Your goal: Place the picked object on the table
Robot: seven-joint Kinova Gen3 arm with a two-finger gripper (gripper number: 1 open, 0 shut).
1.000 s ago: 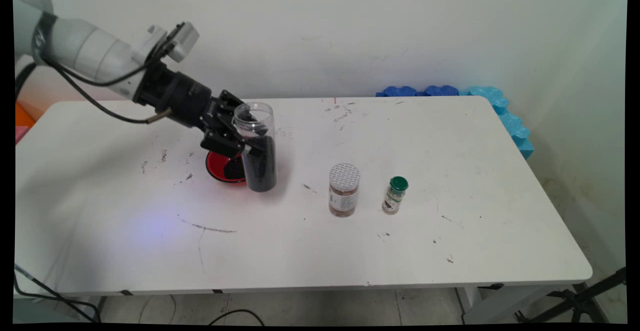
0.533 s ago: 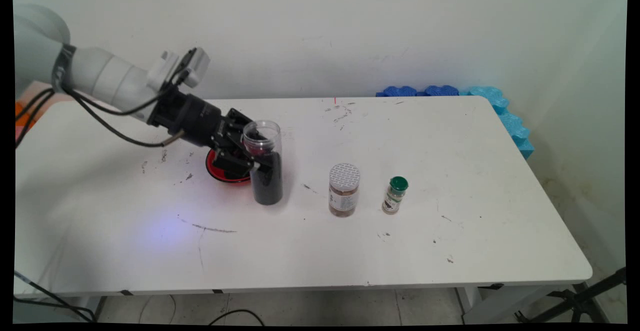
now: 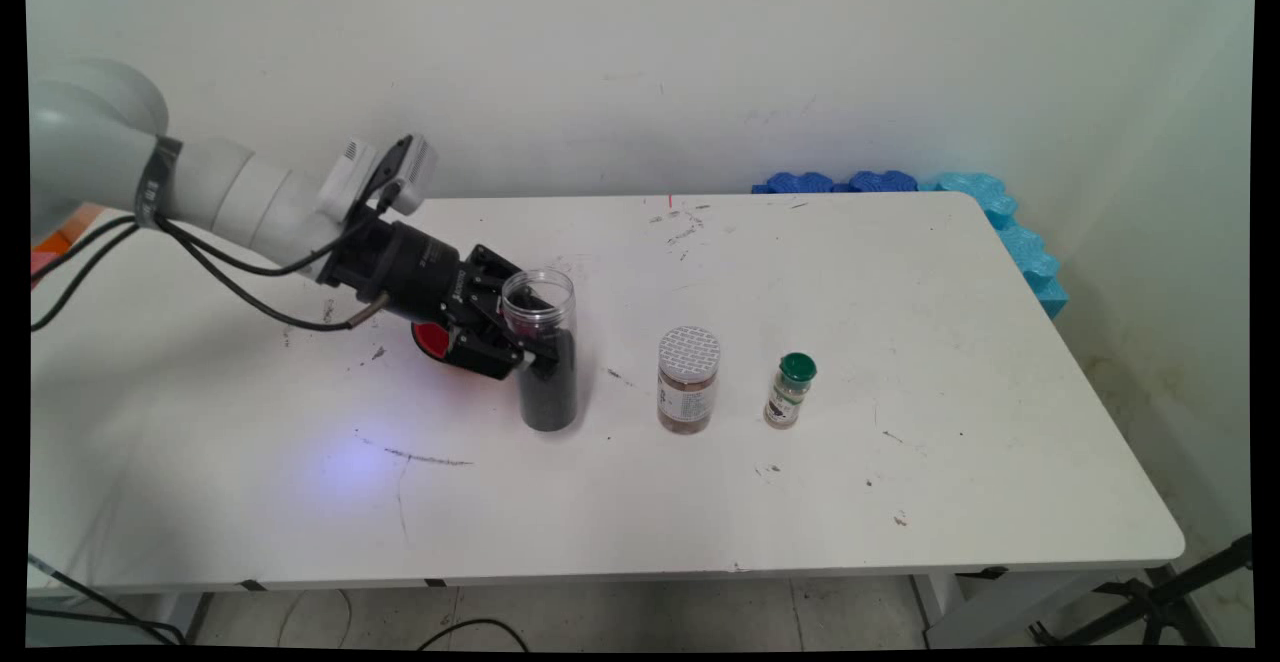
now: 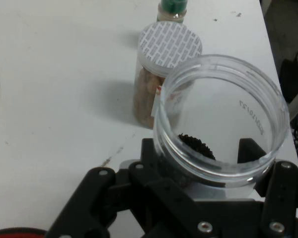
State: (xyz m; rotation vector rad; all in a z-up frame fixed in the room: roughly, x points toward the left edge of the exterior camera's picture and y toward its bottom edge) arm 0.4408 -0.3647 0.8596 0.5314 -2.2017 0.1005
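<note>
Red shows at the far left, a shallow bowl (image 3: pixel 432 340) on the desk (image 3: pixel 900 342), mostly hidden behind the pincer (image 3: pixel 520 337), whose jaws are clamped on an open clear jar (image 3: pixel 545 362) half full of dark grains. The jar stands upright, its base at or just above the desk. Right of it wait a foil-capped jar (image 3: pixel 688 380) and a green-capped bottle (image 3: pixel 790 391). Keeping the open jar level and clear of its neighbour looks wise.

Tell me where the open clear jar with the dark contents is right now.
In the main view the open clear jar stands left of centre, gripped by the gripper, between the red bowl and the silver-lidded jar.
</note>
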